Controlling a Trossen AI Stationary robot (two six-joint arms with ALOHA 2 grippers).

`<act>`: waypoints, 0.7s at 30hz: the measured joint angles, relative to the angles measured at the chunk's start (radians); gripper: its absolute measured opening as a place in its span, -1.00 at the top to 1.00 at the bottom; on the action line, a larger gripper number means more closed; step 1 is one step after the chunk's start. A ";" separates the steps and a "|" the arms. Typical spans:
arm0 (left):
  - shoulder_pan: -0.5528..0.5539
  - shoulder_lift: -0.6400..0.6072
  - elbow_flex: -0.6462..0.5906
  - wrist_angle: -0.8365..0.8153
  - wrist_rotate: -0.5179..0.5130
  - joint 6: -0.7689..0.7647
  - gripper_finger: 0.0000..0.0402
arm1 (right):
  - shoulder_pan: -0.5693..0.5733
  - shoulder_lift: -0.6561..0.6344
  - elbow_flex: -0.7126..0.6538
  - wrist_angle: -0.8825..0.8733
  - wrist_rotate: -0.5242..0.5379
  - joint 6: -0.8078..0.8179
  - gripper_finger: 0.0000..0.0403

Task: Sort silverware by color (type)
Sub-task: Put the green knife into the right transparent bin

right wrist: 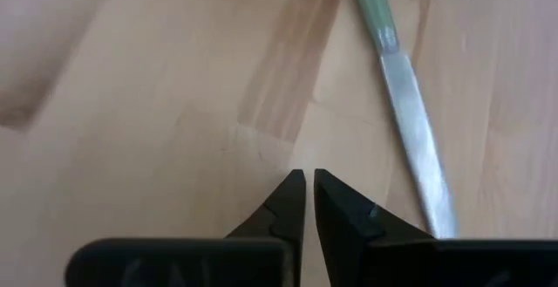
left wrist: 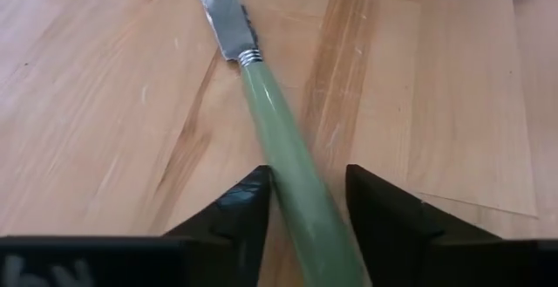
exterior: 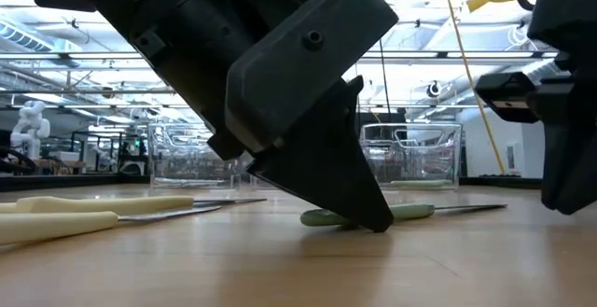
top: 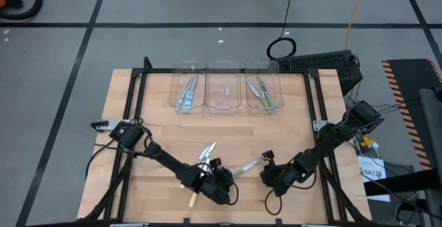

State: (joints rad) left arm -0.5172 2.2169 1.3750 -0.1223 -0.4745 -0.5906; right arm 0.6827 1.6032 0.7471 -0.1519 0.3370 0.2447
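Observation:
A green-handled knife (top: pixel 247 165) lies flat on the wooden table (top: pixel 290 116), near the front edge. My left gripper (left wrist: pixel 307 170) is open and stands low over the handle's free end, one finger on each side of the handle (left wrist: pixel 279 139). My right gripper (right wrist: pixel 305 181) is shut and hovers just above the bare wood beside the knife's blade (right wrist: pixel 414 139); it touches nothing. Two pale yellow utensils (top: pixel 205 154) (top: pixel 193 199) lie on the table by the left arm. My left gripper slants down from the near left, pointing along the knife. One finger (left wrist: pixel 248 208) lies against the side of the green handle (left wrist: pixel 281 178); the other (left wrist: pixel 384 213) stands a small gap off. The knife lies flat on the table.
Three clear bins stand in a row at the table's far edge: the left (top: pixel 188 85) holds blue-handled utensils, the middle (top: pixel 222 89) looks bare, the right (top: pixel 262 90) holds green-handled ones. Pale yellow handles (exterior: pixel 93 204) show in the low view. Open wood lies between the bins and the grippers.

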 joint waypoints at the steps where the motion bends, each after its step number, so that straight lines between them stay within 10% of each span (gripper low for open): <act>1: 0.001 0.000 0.000 -0.001 0.007 0.006 0.28 | 0.000 0.000 0.000 -0.016 0.000 0.004 0.87; 9: 0.003 0.000 0.000 -0.004 0.010 0.024 0.58 | 0.004 -0.004 0.001 -0.074 0.003 0.005 0.61; 21: -0.001 0.008 0.083 -0.105 -0.032 -0.011 0.51 | 0.007 -0.062 -0.001 -0.175 0.028 0.056 0.14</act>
State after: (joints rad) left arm -0.5186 2.2247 1.4579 -0.2277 -0.5068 -0.6019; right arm 0.6895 1.5410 0.7460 -0.3267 0.3649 0.3009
